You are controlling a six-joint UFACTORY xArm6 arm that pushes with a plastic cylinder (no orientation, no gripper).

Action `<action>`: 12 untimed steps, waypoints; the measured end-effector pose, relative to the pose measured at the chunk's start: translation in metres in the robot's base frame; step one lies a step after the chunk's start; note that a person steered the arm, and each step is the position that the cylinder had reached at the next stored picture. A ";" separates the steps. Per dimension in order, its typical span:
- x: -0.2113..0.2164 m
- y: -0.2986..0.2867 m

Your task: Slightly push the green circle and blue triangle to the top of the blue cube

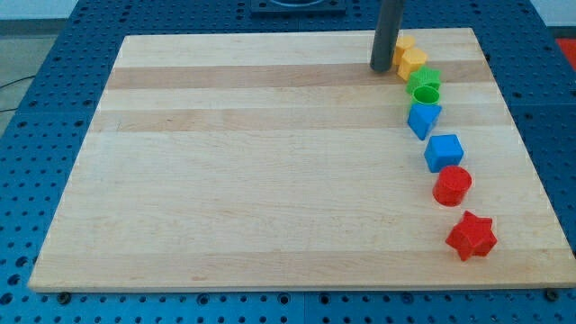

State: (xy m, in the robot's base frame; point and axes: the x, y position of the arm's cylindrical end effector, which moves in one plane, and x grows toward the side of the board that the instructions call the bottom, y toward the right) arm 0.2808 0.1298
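Note:
The green circle [427, 93], a ring-shaped block, lies near the board's right side, touching a second green block [420, 77] behind it. The blue triangle [422, 118] sits just below the circle, touching it. The blue cube [444, 151] lies below and right of the triangle, a small gap apart. My tip [381, 68] rests on the board near the view's top, just left of two yellow blocks [410, 59], up and left of the green circle.
A red cylinder [452, 185] touches the blue cube from below. A red star [472, 236] lies lower right. The blocks form a curved line down the right side of the wooden board [252, 162], which lies on a blue perforated table.

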 end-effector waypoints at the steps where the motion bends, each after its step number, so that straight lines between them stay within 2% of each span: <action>1: 0.000 0.001; 5: -0.004 0.017; 6: -0.016 -0.021; 7: -0.034 -0.002; 8: -0.034 0.024; 9: -0.039 0.025; 11: -0.057 -0.061; 12: -0.057 -0.085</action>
State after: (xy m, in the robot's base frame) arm 0.2236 0.0444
